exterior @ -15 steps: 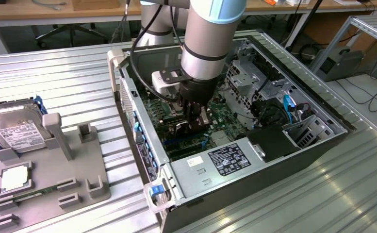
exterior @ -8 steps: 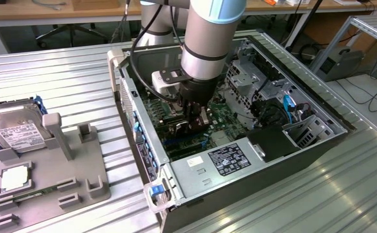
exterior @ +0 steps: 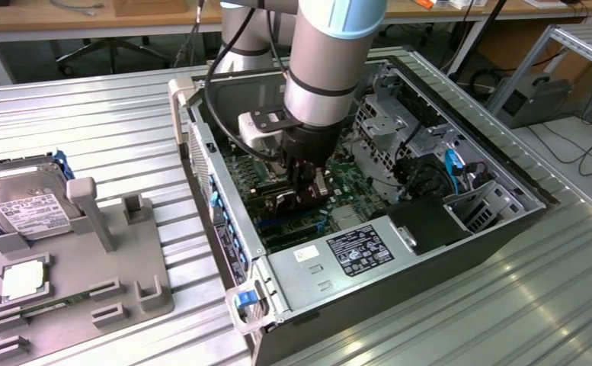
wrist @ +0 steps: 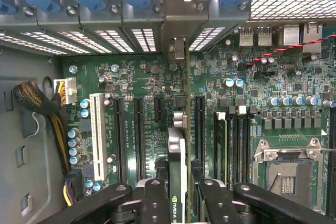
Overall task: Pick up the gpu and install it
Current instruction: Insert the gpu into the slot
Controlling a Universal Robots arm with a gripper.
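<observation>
The gripper (wrist: 177, 195), clamped on the gpu (wrist: 177, 150), hides the card's rear; edge-on above the motherboard (wrist: 142, 82), its long axis runs toward its silver bracket (wrist: 176, 17).

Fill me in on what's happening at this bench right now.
A single robot arm is reaching down into an open computer case lying on its side. Its tool is shut on the gpu, held on edge over the green motherboard, in line with the expansion slots. On the exterior view's left, a hard drive sits in a grey parts holder.
</observation>
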